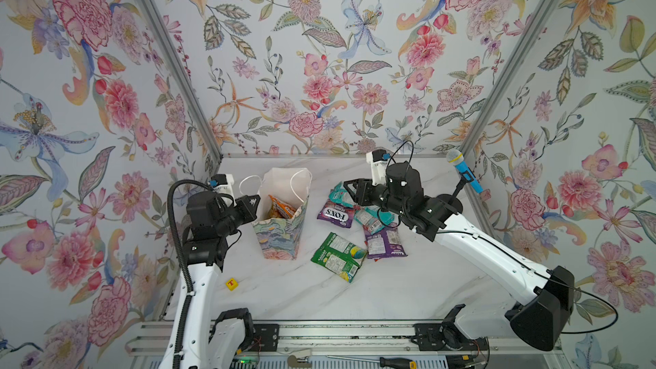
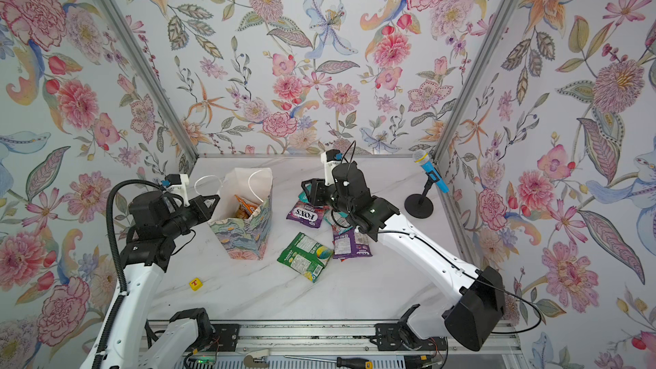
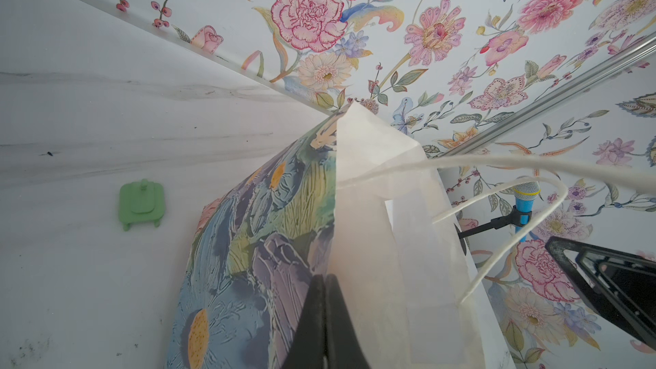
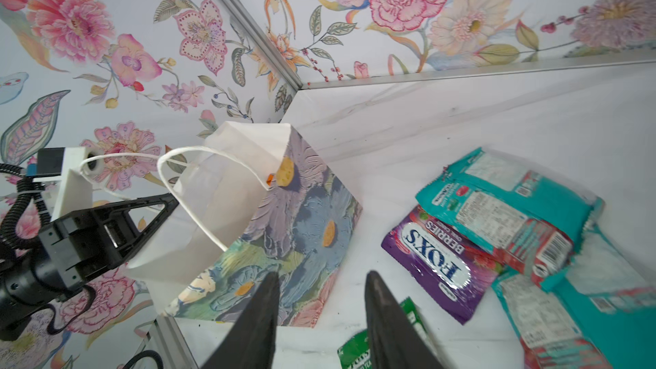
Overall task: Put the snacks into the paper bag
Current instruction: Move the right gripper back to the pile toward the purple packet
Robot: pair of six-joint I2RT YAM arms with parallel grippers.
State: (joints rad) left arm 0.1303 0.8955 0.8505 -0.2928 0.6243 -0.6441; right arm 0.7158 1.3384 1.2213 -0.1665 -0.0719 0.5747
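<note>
The paper bag [image 1: 284, 236] [image 2: 245, 239] stands upright and open on the marble table, and an orange snack [image 1: 280, 207] shows inside it. My left gripper [image 1: 256, 202] [image 3: 324, 278] is shut on the bag's left wall, printed side on one finger and white lining on the other. To the right of the bag lie a purple FOX'S packet [image 1: 335, 215] [image 4: 436, 264], teal packets [image 1: 372, 220] [image 4: 497, 207], green packets [image 1: 339, 255] and another purple packet [image 1: 385, 243]. My right gripper [image 1: 346, 186] [image 4: 322, 275] hovers over the teal and purple packets, open and empty.
A tiny yellow cube [image 1: 231, 283] sits at the front left. A blue microphone on a black stand [image 1: 465, 172] is at the back right corner. A small green object [image 3: 142, 204] lies behind the bag. A screwdriver [image 1: 390, 362] rests on the front rail.
</note>
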